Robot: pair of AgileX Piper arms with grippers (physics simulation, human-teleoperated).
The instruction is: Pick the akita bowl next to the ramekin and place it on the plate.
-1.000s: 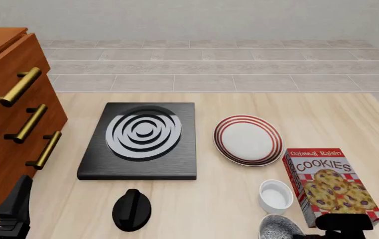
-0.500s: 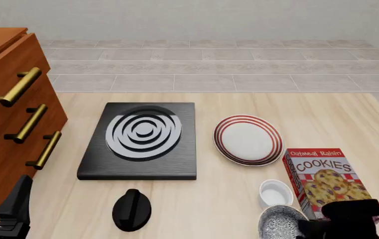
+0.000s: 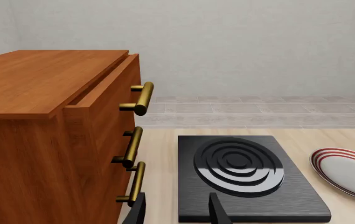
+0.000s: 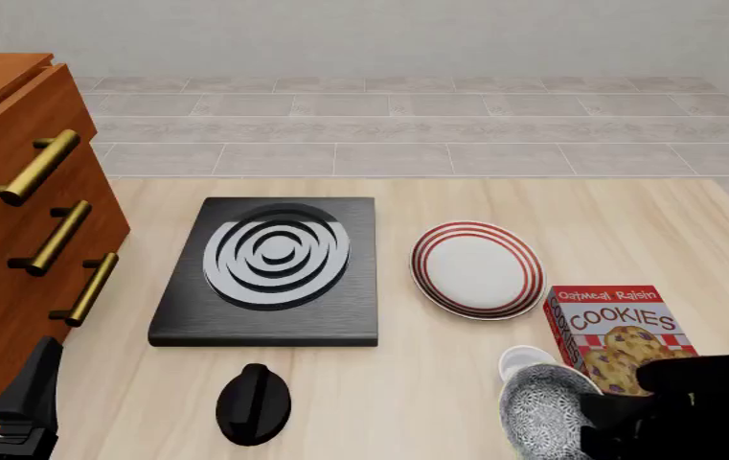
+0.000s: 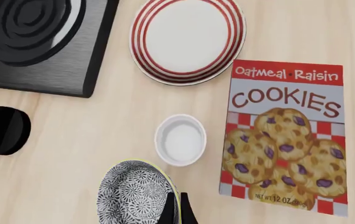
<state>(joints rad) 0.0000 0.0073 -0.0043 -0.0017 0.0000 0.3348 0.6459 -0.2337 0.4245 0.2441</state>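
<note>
Lifting step in hand: right pincer (image 5: 177, 207) clamped on rim of akita bowl (image 5: 136, 193), raised above counter (image 4: 390, 402), partly hiding ramekin (image 5: 180, 140). Next: carrying forward, centring over plate (image 4: 477, 269). Left pincer (image 3: 177, 210) parted, idle.

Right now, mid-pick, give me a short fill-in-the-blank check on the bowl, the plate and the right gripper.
1. The right gripper is closed on the rim of the speckled ____.
2. The small white ramekin sits between the cookie box and the ____ knob-like object.
3. The plate has ____ rings around its rim.
4. The plate holds ____.

Missing words: bowl; black; red; nothing
</note>
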